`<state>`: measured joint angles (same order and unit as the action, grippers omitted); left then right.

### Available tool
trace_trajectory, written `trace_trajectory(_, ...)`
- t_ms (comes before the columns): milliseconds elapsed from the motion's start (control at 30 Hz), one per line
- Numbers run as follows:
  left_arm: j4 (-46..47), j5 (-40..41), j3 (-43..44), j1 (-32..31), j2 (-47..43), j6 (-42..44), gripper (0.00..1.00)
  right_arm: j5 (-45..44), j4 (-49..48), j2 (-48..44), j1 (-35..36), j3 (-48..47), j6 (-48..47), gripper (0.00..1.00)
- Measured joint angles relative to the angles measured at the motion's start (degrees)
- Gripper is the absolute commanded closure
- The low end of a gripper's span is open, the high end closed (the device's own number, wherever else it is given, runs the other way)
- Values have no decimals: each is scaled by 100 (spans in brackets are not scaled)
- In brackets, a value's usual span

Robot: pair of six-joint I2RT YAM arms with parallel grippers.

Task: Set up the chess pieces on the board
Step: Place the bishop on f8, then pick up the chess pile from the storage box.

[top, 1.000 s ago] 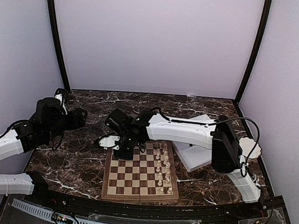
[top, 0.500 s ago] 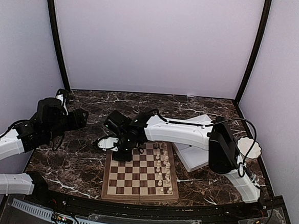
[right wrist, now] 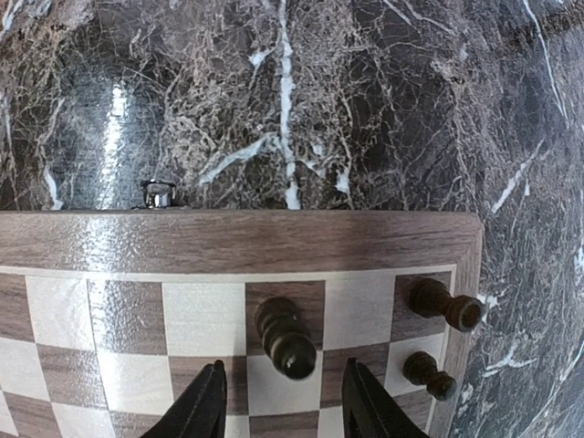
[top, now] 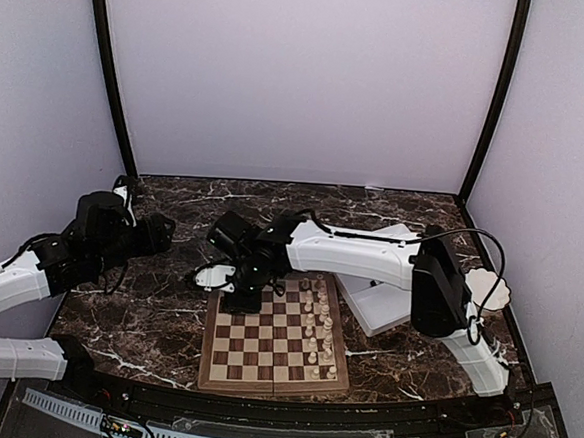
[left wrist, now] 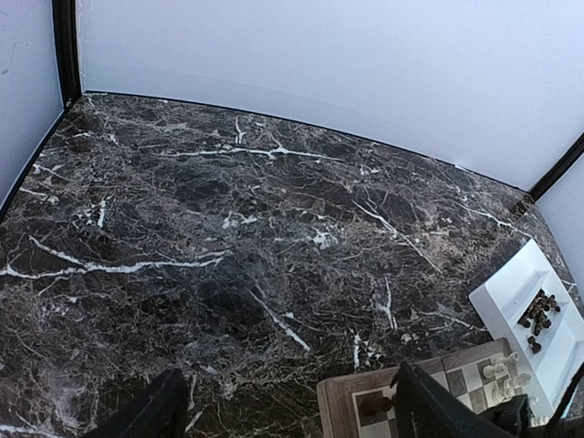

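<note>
Right gripper [right wrist: 285,388] spread, flanking untouched the near-black turned chess piece [right wrist: 283,333] upright on an edge-row square of the brown-and-tan checked wooden board [right wrist: 237,242]; left gripper [left wrist: 287,392] spread, empty; best retreat: straight up, fingers wide, no sideways brush.

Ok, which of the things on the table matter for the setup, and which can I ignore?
In the job:
board
dark pieces standing near its corner
more dark pieces heaped in the white tray
right gripper, open beside them

Just there:
cream pieces on the board
metal clasp on the board's edge
marble table
</note>
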<state>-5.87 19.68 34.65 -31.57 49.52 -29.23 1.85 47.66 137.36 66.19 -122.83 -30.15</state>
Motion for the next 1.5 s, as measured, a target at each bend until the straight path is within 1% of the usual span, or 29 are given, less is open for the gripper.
trace_trajectory(133, 0, -111, 11, 17, 162, 79, 20, 219, 170, -369, -153, 138, -105, 54)
trace_trajectory(200, -17, -197, 66, 20, 286, 173, 20, 389, 280, -745, -286, 299, -157, 55)
trace_trajectory(267, -20, -332, 201, 22, 450, 321, 21, 564, 345, -1187, -461, 492, -225, 58)
trace_trajectory(367, 11, -627, 485, 22, 686, 557, 26, 748, 372, -1895, -835, 863, -286, 65)
trace_trajectory(467, 46, -994, 785, 22, 955, 791, 31, 872, 343, -2544, -1434, 1384, -332, 72)
trace_trajectory(567, 79, -1478, 1156, 22, 1377, 966, 37, 868, 122, -3018, -2315, 2118, -302, 77)
trace_trajectory(667, 142, -2061, 1440, 20, 1755, 1093, 40, 702, -79, -3213, -3195, 2861, -267, 83)
trace_trajectory(767, 282, -2597, 1539, 17, 1980, 1126, 40, 511, -245, -3248, -3810, 3504, -256, 85)
trace_trajectory(833, 330, -2872, 1561, -13, 2065, 1137, 41, 411, -289, -3248, -4092, 3847, -256, 85)
trace_trajectory(967, 435, -3257, 1749, -162, 2315, 1196, 40, 256, -474, -3270, -4330, 4332, -251, 85)
trace_trajectory(1067, 472, -3414, 1926, -330, 2492, 1244, 40, 170, -601, -3270, -4400, 4511, -238, 86)
trace_trajectory(1267, 514, -3530, 2072, -590, 2653, 1318, 39, 9, -894, -3246, -4489, 4529, -326, 87)
trace_trajectory(1500, 514, -3528, 2072, -693, 2682, 1320, 39, -20, -933, -2997, -4496, 4513, -584, 87)
